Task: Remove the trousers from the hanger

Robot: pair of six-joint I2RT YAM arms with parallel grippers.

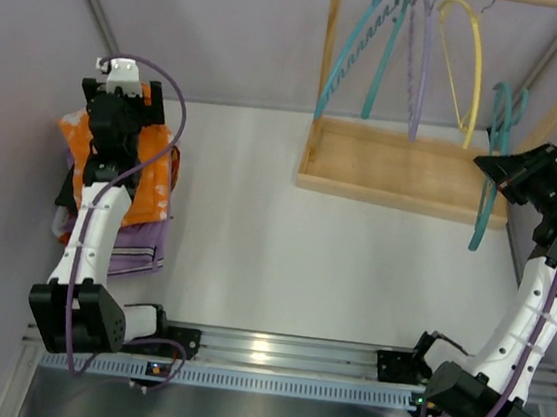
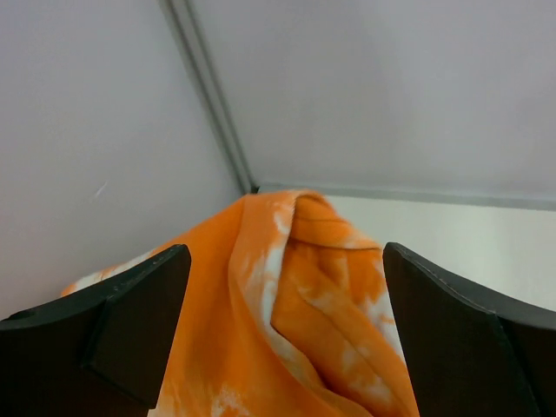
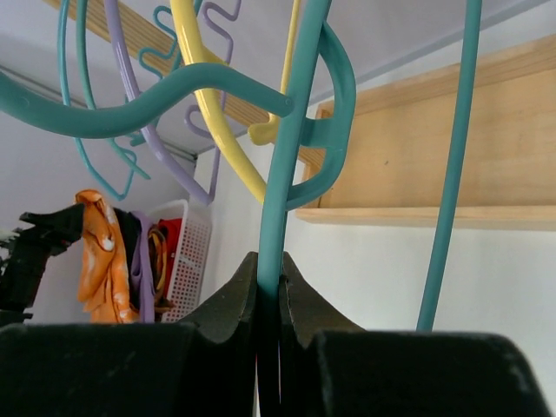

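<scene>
The orange tie-dye trousers (image 1: 157,187) lie folded on a cloth pile at the far left of the table. My left gripper (image 1: 119,110) hovers right over them, open, with the cloth lying between its two dark fingers (image 2: 130,334) in the left wrist view (image 2: 321,321); I cannot tell whether they touch it. My right gripper (image 1: 494,170) is shut on the thin teal hanger (image 1: 483,207) at the far right and holds it upright beside the wooden rack. In the right wrist view the hanger's arm (image 3: 291,174) runs up from my closed gripper (image 3: 269,269), and the trousers (image 3: 95,252) show far off.
A wooden rack (image 1: 403,177) at the back holds a serrated teal hanger (image 1: 354,61), a purple hanger (image 1: 421,64) and a yellow hanger (image 1: 468,64). Purple cloth (image 1: 139,243) and black cloth (image 1: 67,190) lie under the trousers. A white basket (image 3: 187,252) holds the pile.
</scene>
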